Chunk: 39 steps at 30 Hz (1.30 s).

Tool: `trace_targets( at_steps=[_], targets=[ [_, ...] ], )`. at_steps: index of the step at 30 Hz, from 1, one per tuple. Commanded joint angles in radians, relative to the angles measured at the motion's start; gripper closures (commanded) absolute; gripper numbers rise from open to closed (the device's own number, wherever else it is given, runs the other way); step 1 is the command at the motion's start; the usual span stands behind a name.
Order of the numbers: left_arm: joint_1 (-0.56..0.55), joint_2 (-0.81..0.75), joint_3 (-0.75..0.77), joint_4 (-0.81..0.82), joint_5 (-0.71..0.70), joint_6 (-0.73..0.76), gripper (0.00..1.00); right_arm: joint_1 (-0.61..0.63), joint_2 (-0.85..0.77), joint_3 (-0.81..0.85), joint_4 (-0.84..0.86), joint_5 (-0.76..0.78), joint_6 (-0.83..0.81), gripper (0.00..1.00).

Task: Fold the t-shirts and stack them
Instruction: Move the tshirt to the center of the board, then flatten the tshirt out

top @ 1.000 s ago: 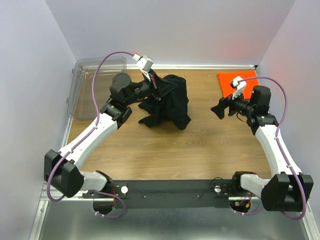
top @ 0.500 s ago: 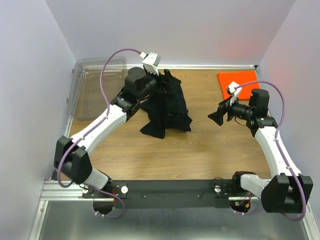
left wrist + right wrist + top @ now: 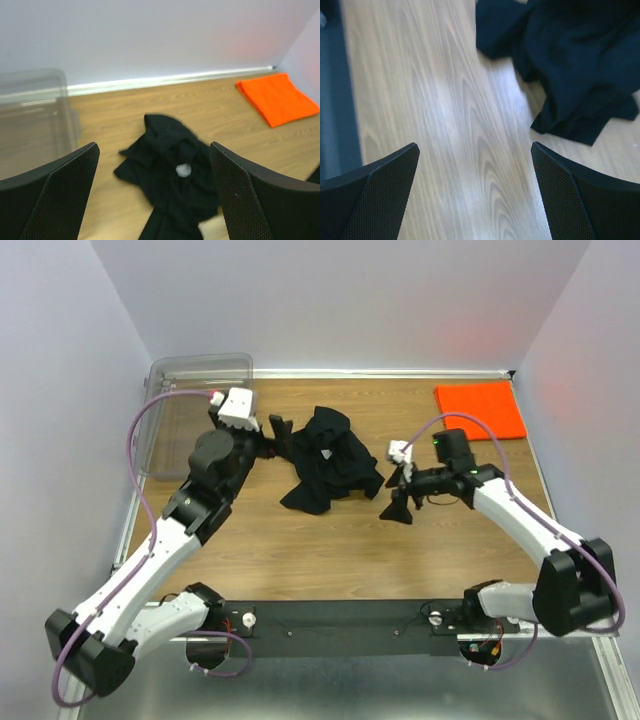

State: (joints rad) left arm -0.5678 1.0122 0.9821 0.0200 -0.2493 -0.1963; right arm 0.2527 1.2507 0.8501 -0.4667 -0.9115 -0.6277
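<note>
Fingers of left gripper and right gripper are spread wide, nothing held; black shirt is seen crumpled between them.

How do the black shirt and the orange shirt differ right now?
The black shirt is a crumpled heap; the orange shirt is a flat, neat rectangle. The black shirt sits mid-table; the orange shirt lies in the far right corner. The black shirt shows a small white patch; the orange shirt shows none. Both rest on the table, held by nothing.
</note>
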Motion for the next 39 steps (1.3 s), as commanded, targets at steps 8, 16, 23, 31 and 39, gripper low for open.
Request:
trace_targets(
  at_steps=[8,16,23,31,39],
  targets=[
    [0.005,-0.213,-0.221,-0.043,-0.047,0.046,0.02,0.319,0.312,0.250,0.091,0.753,-0.032,0.01],
    [0.005,-0.141,-0.201,-0.058,0.041,0.041,0.03,0.422,0.429,0.320,0.106,0.905,-0.043,0.08],
    [0.005,-0.135,-0.204,-0.058,0.080,-0.026,0.05,0.427,0.475,0.379,0.111,0.956,-0.021,0.27],
    [-0.012,-0.112,-0.439,0.072,0.423,-0.537,0.18,0.307,0.412,0.408,0.129,0.837,0.193,0.88],
    [-0.150,0.245,-0.343,0.086,0.305,-0.503,0.19,0.112,0.302,0.383,0.137,0.579,0.355,1.00]
  ],
)
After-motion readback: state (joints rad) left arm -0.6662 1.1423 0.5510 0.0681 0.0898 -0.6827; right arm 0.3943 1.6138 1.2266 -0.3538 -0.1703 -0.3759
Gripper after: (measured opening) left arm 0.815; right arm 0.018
